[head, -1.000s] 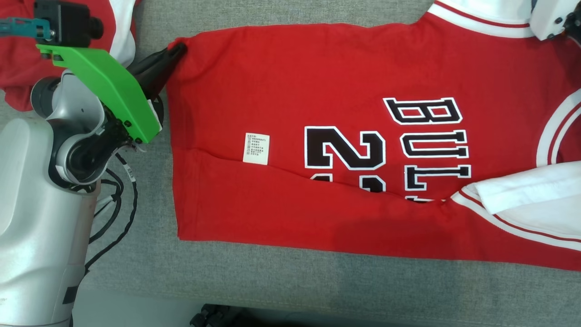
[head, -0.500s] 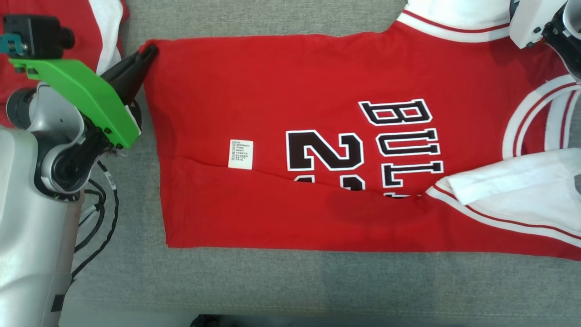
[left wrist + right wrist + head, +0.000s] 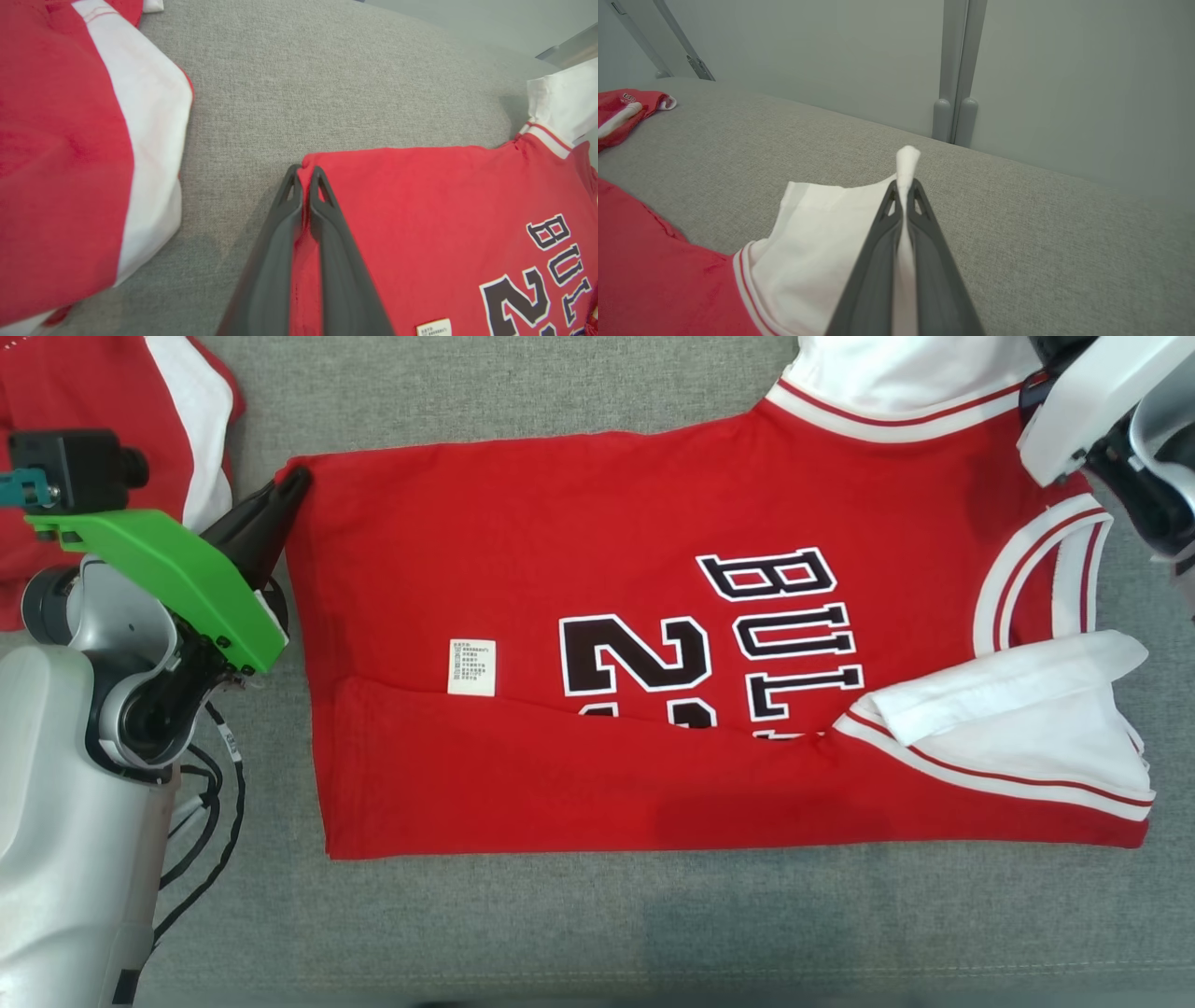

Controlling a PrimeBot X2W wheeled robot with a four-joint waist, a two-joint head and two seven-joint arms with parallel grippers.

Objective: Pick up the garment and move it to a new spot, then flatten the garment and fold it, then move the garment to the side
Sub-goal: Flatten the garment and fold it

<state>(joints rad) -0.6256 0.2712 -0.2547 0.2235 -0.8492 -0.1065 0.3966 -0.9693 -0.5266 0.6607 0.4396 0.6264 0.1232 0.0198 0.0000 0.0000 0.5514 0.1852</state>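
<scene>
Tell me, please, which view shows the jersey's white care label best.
The head view: the whole label lies flat on the jersey. The left wrist view crops it at the bottom edge; the right wrist view faces the white sleeve.

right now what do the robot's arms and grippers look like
The left arm is rounded silver-grey with a black joint, a green angular bracket carrying a black camera box, and looping black cables. The right arm shows a white casing with black parts. The left gripper and right gripper each have two long, tapering dark grey fingers with triangular cut-outs near the tips.
</scene>
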